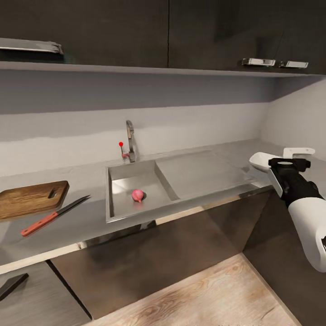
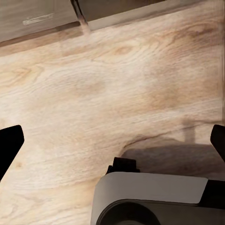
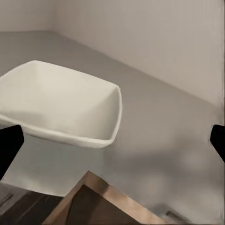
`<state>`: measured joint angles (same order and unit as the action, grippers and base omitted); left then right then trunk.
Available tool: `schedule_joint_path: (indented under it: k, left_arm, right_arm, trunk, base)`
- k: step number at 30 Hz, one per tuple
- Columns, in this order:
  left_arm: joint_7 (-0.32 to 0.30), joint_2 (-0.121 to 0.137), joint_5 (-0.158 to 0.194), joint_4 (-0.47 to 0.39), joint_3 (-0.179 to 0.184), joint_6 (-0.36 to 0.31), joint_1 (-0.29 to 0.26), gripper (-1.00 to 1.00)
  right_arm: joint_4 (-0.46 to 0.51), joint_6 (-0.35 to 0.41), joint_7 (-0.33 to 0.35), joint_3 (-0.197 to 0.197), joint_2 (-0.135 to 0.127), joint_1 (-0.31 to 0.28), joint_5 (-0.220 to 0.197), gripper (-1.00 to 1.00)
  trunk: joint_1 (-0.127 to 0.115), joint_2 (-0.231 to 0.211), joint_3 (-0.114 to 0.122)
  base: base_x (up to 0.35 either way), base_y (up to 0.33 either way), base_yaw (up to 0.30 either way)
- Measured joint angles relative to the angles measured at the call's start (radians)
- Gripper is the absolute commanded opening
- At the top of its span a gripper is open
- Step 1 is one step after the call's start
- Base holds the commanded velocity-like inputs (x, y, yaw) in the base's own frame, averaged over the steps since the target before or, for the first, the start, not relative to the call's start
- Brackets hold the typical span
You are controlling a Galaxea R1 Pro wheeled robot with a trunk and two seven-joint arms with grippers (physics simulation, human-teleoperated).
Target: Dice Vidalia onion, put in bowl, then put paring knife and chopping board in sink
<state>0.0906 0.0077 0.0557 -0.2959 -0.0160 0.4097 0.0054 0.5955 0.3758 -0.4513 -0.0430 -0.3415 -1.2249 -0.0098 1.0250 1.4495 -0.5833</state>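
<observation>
Steel surrounds the onion (image 1: 137,195), which sits on the floor of the sink (image 1: 118,206) below the tap (image 1: 130,140), not yet lifted. The board (image 1: 31,198) lies flat on the counter (image 1: 86,222) to the sink's left, with the knife (image 1: 53,216) just beside it, so the cutting spot looks ready. The bowl (image 3: 65,105) rests empty on the counter at the far right. The right gripper (image 3: 112,140) hovers near it, fingers (image 3: 9,145) spread wide and holding nothing. The left gripper (image 2: 112,140) points at the wooden floor (image 2: 93,89), fingers likewise released.
</observation>
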Motion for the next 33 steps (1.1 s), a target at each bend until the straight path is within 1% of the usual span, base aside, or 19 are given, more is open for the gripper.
schedule_joint_path:
  k: [13,18,23,25,33]
  left_arm:
    - [0.000,0.000,0.000,0.000,0.000,0.000,0.000,1.00]
    - [-0.001,0.000,-0.001,-0.005,0.001,0.002,0.000,1.00]
    - [-0.002,0.000,-0.001,-0.005,0.001,0.003,0.000,1.00]
    - [-0.002,0.000,-0.001,-0.005,0.001,0.003,0.000,1.00]
    - [-0.001,0.000,-0.001,-0.007,0.000,0.003,0.000,1.00]
  right_arm:
    - [0.000,0.000,0.001,0.000,0.000,0.000,0.000,1.00]
    - [-0.001,0.000,0.033,0.000,0.000,0.000,0.000,1.00]
    - [-0.001,0.000,0.048,0.000,0.000,0.000,0.000,1.00]
    - [-0.001,0.000,0.049,0.000,0.000,0.000,0.000,1.00]
    - [-0.002,0.000,0.051,0.000,0.002,0.000,0.000,1.00]
  trunk:
    - [0.000,0.000,0.001]
    - [0.000,0.000,0.002]
    - [0.000,0.000,0.003]
    - [-0.008,-0.014,0.009]
    - [-0.008,-0.014,0.009]
  base:
    - [0.000,0.000,-0.244]
    - [0.000,0.000,-0.241]
    - [0.000,0.000,-0.086]
    - [0.000,0.000,-0.025]
    - [0.000,0.000,-0.003]
